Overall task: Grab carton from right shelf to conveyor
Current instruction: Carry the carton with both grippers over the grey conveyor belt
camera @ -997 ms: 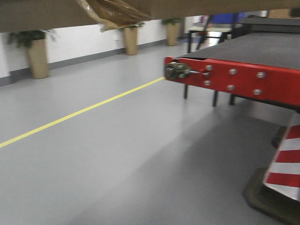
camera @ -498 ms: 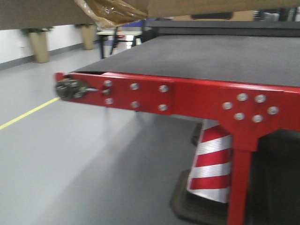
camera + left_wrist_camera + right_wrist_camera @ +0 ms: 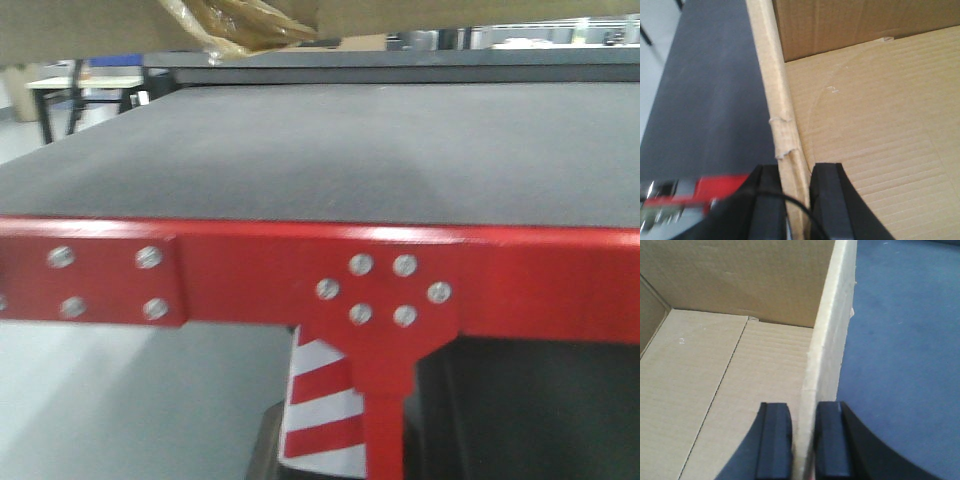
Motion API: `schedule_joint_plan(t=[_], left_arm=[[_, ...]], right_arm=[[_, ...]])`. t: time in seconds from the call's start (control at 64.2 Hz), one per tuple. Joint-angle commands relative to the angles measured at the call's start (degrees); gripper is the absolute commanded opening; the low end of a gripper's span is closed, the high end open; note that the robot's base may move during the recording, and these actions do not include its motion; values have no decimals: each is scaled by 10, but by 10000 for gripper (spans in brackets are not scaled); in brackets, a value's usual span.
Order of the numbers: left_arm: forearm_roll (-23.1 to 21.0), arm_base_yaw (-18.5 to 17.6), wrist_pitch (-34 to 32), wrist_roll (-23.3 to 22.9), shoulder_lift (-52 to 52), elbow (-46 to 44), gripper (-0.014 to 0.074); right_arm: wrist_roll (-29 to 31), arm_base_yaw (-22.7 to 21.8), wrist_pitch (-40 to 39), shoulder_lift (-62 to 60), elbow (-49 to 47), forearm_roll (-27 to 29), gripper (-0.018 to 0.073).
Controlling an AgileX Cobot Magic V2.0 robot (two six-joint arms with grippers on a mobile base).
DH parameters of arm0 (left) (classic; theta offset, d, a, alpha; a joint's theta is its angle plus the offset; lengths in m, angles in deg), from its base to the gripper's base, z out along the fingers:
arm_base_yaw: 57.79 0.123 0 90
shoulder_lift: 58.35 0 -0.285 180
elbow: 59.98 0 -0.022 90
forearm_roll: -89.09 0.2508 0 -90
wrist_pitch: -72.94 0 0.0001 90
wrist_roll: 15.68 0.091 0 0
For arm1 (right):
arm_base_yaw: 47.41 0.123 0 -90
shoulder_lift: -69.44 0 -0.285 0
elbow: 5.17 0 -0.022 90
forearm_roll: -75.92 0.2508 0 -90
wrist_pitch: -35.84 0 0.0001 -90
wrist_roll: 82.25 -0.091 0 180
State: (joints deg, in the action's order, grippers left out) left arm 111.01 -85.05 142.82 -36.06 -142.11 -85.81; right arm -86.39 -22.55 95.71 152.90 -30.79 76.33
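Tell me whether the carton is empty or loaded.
Empty as far as visible: both wrist views show bare floor inside the carton; the rest is out of frame.

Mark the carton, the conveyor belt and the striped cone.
carton [image 3: 715, 365]: right wrist view, inner floor.
conveyor belt [image 3: 350, 150]: front view, dark top surface.
striped cone [image 3: 320, 400]: front view, red-and-white side below the frame.

Bright, even light up front, but soft throughout: motion blur smearing the red frame [image 3: 250, 280] and its bolts [image 3: 360, 264], faint shadow across the conveyor belt [image 3: 400, 170]. Wrist views crisper on the carton [image 3: 880, 125] corrugation, mushy up close: black fingers [image 3: 827, 200] out of focus, casting dark shadows onto the cardboard floor. Left wrist's lower corner smeared.
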Motion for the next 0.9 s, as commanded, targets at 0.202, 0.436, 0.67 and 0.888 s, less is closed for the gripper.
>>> schedule_joint_plan(t=[0.202, 0.436, 0.67, 0.888], left_arm=[[47, 2, 1, 6, 7, -3, -16], [47, 2, 1, 6, 7, -3, -16], [47, 2, 1, 6, 7, -3, -16], [47, 2, 1, 6, 7, -3, -16]], right_arm=[[6, -2, -25, -10, -3, -16, -58], [6, -2, -25, -10, -3, -16, -58], [6, -2, -25, -10, -3, -16, -58], [6, -2, -25, -10, -3, -16, -58]])
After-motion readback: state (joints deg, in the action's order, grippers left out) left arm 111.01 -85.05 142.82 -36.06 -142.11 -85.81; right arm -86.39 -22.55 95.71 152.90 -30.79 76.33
